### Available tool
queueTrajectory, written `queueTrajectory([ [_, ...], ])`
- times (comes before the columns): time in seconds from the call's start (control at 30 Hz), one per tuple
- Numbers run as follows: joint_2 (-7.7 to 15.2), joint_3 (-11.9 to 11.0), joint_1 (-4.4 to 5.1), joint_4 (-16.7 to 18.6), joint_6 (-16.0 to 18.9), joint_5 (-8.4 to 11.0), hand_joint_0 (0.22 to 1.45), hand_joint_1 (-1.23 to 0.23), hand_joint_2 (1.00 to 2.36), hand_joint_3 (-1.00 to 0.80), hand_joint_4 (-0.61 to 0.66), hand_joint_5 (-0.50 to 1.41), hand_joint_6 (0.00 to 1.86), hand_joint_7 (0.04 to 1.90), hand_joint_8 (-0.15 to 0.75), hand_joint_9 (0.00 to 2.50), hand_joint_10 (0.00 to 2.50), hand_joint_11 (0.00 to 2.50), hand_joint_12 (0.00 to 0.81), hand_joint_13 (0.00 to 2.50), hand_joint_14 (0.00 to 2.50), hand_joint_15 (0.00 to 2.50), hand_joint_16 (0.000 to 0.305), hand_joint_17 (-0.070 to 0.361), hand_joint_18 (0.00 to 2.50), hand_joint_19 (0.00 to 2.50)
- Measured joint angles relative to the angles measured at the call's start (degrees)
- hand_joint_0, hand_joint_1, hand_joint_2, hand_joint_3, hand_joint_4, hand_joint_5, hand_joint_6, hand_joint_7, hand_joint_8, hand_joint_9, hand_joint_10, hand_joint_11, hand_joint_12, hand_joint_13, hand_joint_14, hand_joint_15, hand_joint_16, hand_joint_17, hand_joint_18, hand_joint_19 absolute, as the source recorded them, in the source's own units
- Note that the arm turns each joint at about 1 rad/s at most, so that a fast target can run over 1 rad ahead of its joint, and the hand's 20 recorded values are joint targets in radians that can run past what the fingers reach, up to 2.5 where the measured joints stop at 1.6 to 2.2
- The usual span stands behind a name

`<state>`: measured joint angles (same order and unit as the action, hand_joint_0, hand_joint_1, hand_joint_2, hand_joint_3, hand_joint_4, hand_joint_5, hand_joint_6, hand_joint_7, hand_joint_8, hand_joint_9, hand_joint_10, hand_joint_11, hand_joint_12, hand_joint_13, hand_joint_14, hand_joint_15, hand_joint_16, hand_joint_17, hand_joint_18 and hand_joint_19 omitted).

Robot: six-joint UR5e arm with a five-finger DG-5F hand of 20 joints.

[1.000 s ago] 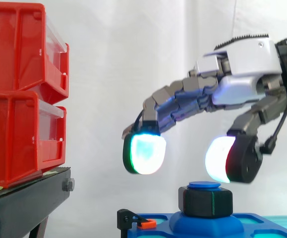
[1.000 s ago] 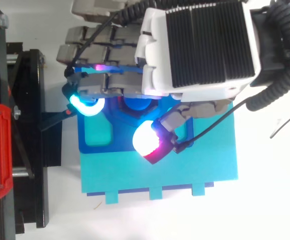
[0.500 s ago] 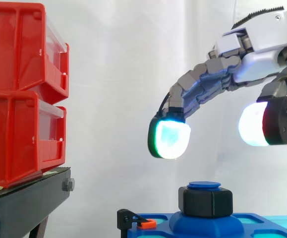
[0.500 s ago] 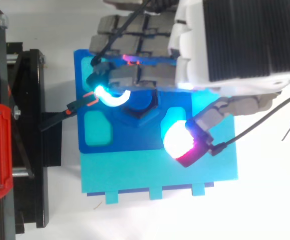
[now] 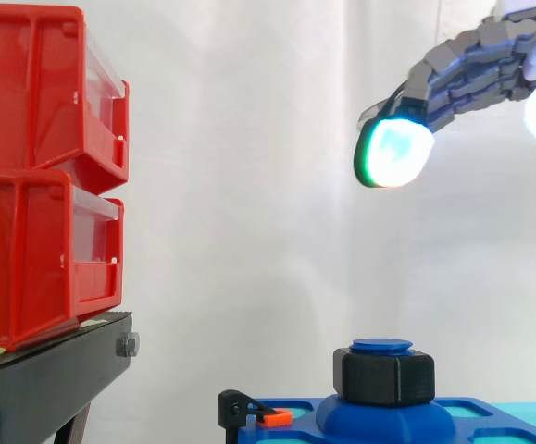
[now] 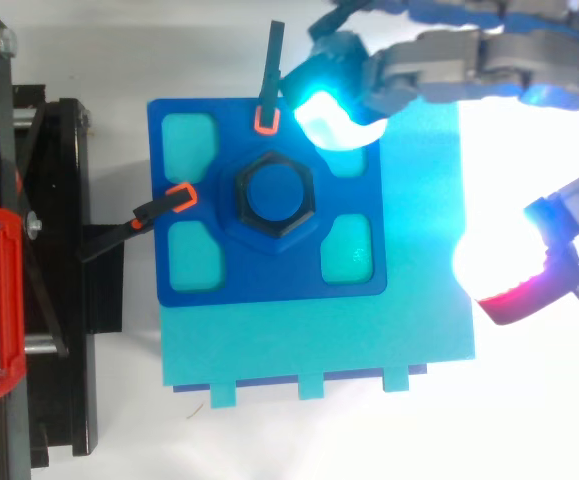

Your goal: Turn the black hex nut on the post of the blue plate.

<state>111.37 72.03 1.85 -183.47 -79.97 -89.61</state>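
The black hex nut [image 6: 273, 194] sits on the blue post [image 5: 381, 346] at the middle of the blue plate [image 6: 199, 270]; in the side view the nut [image 5: 383, 376] stands just under the post's cap. My hand [image 5: 471, 74] hangs high above and to the right of the nut, well apart from it. Its fingers [image 6: 439, 60] are curved downward and spread from the thumb [image 6: 529, 280], with nothing between them. The hand is open.
Two stacked red bins [image 5: 41, 176] stand on a black stand [image 5: 55, 375] at the left. The blue plate lies on a cyan base [image 6: 319, 345]. Two black clamps with orange tips [image 6: 179, 195] [image 6: 266, 120] hold the plate's left and top edges.
The hand has risen and pulled away to the right, from just above the nut to high above it. Its fingers have spread. The nut has not visibly moved.
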Motion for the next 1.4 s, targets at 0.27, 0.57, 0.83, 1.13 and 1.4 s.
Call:
queueTrajectory([
  [0.27,-3.4,7.4,0.15,1.8,5.3,1.33,0.44,-0.51,1.00,-0.50,0.13,-0.24,0.50,0.63,0.184,0.02,0.00,0.00,0.365,0.00,0.00,0.00,0.059,0.133,0.00,0.04],
  [0.57,-4.1,8.0,-1.25,-0.5,11.4,0.45,0.44,-0.50,1.00,-0.50,0.12,-0.24,0.50,0.64,0.185,0.01,0.00,0.00,0.367,0.00,0.00,0.00,0.059,0.134,0.00,0.05],
  [0.83,-9.6,14.9,-1.03,3.7,15.1,0.98,0.43,-0.50,1.00,-0.50,0.08,-0.23,0.50,0.63,0.181,0.01,0.00,0.00,0.363,0.00,0.00,0.01,0.059,0.134,0.00,0.05],
  [1.13,-11.9,23.7,-0.72,13.2,24.9,1.81,0.44,-0.45,1.00,-0.50,0.05,-0.25,0.50,0.74,0.167,0.00,0.00,0.00,0.351,0.00,0.00,0.00,0.061,0.137,0.00,0.03],
  [1.4,-12.0,24.1,-0.70,14.3,24.5,1.81,0.44,-0.45,1.00,-0.50,0.03,-0.25,0.50,0.68,0.152,0.00,0.00,0.00,0.345,0.00,0.00,0.00,0.061,0.137,0.00,0.02],
])
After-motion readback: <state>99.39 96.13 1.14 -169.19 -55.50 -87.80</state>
